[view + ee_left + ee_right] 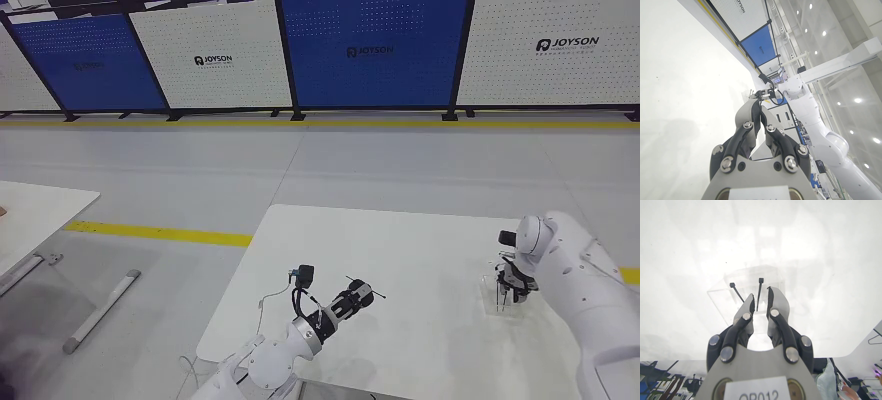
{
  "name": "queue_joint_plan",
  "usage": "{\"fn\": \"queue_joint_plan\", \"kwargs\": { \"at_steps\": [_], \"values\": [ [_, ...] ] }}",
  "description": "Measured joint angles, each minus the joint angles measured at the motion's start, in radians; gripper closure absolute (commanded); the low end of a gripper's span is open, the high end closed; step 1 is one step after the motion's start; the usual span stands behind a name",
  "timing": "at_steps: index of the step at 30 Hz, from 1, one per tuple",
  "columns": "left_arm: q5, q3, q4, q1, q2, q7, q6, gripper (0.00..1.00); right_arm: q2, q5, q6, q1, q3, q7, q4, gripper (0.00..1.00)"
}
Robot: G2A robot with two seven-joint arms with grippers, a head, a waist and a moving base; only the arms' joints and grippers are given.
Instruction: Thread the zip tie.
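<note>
White table (430, 250) from above: the left claw (364, 293) pinches a thin black zip tie (352, 280). Left wrist view: its pads (756, 113) are pressed together. Right wrist view: the right claw (760, 291) is spread around a second tie (759, 293) standing in a clear holder (717, 291), with a third tie (736, 291) beside it.

White table (420, 255), blue/white panels (370, 50) behind, yellow floor line (150, 233), 2nd table (40, 212) at left.

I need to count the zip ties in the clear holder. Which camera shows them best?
The right wrist view: two zip ties sit in the clear holder at the open right gripper. The top view shows the holder as a faint outline; the left wrist view shows it far off.
</note>
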Motion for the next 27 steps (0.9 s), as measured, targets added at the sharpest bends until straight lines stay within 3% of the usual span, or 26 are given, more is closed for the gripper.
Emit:
{"fn": "queue_joint_plan", "kwargs": {
  "at_steps": [27],
  "values": [
    [0.000,0.000,0.000,0.000,0.000,0.000,0.000,1.00,-0.023,-0.028,0.021,0.003,-0.009,-0.012,0.027,0.81]
  ]
}}
